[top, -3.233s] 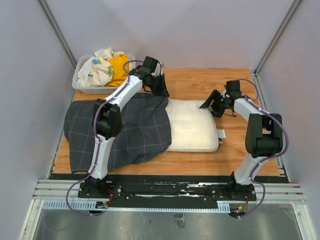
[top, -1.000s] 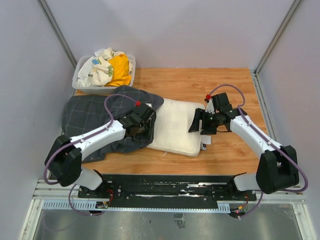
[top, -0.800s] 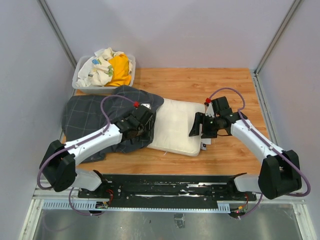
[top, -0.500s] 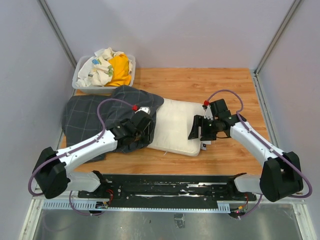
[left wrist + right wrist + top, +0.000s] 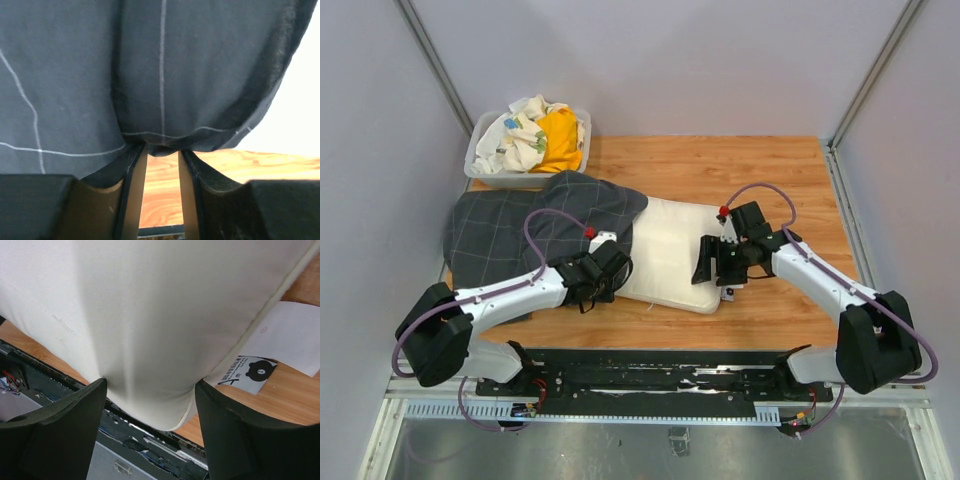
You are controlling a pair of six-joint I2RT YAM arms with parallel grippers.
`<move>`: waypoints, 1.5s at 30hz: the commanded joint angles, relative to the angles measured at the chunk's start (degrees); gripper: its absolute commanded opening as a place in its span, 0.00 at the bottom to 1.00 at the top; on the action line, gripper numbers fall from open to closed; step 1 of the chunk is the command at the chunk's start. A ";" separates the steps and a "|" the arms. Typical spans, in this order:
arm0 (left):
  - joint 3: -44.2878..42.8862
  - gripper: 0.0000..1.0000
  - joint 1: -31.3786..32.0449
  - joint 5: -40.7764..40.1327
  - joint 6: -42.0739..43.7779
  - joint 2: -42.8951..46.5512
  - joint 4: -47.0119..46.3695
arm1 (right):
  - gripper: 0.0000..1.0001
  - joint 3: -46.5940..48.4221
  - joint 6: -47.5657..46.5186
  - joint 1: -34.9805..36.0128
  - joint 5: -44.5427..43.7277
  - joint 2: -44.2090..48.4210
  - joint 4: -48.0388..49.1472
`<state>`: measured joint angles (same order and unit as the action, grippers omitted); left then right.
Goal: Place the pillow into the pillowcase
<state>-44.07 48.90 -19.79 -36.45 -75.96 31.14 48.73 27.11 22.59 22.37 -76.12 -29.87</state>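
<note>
**Two grips, neither closed yet**

Right gripper [image 5: 150,384]: jaws set wide, not yet closed on the end of the pillow [image 5: 150,315], which bulges between them. Left gripper [image 5: 159,150]: jaws narrow, hem of the pillowcase [image 5: 200,75] bunched at their tips; it's not pinched yet. Risk: the hem slips from the left jaws, the mouth collapses, and the pillow jams against fabric.

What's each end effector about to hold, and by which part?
The left end effector is about to pinch the pillowcase by its edge at the open end; the right end effector is about to clamp the pillow by its exposed end.
</note>
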 commanded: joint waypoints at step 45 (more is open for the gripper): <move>-79.86 0.01 0.66 9.71 11.12 -7.44 38.19 | 0.01 35.38 11.65 6.31 15.66 12.21 -14.33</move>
<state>-117.01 48.93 -15.00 -25.87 -83.11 70.15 78.04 34.79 27.99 30.04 -65.49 -46.37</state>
